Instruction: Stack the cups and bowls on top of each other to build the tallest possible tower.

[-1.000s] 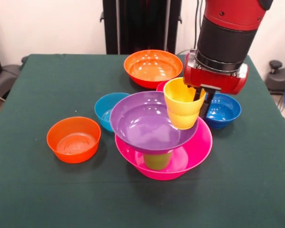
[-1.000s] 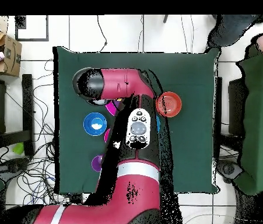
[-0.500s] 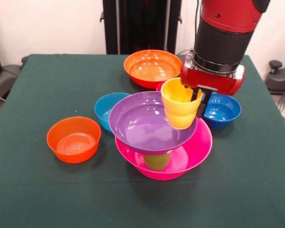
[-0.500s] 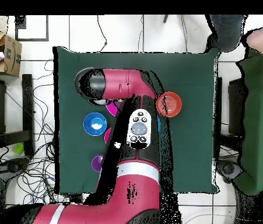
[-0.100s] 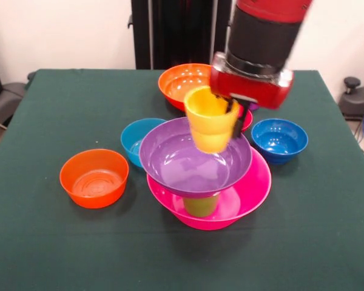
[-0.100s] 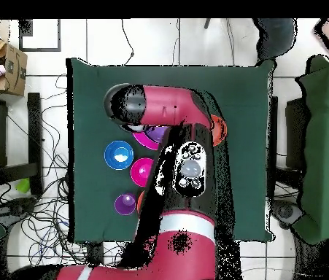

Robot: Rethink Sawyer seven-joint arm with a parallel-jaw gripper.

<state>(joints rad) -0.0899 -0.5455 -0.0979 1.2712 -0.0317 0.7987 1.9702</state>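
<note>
My gripper (image 5: 230, 119) is shut on the rim of the yellow cup (image 5: 207, 121) and holds it upright in the air over the back part of the big purple bowl (image 5: 185, 162). That bowl rests on the lime green cup (image 5: 201, 206), which stands inside the big pink bowl (image 5: 258, 182); together they form the tower. In the overhead view the arm (image 6: 185, 157) covers the gripper and most of the tower (image 6: 152, 135).
Around the tower lie the small orange bowl (image 5: 94, 177), light blue bowl (image 5: 133, 138), big orange bowl (image 5: 177, 85), dark blue bowl (image 5: 279, 139) and, half hidden behind the gripper, the red bowl (image 5: 247, 119). A small purple cup (image 6: 125, 204) shows from overhead near the dark blue bowl (image 6: 119, 154).
The gripper has carried the yellow cup to the left and upward, from the purple bowl's right rim to above its back part. The dark blue bowl is now uncovered.
</note>
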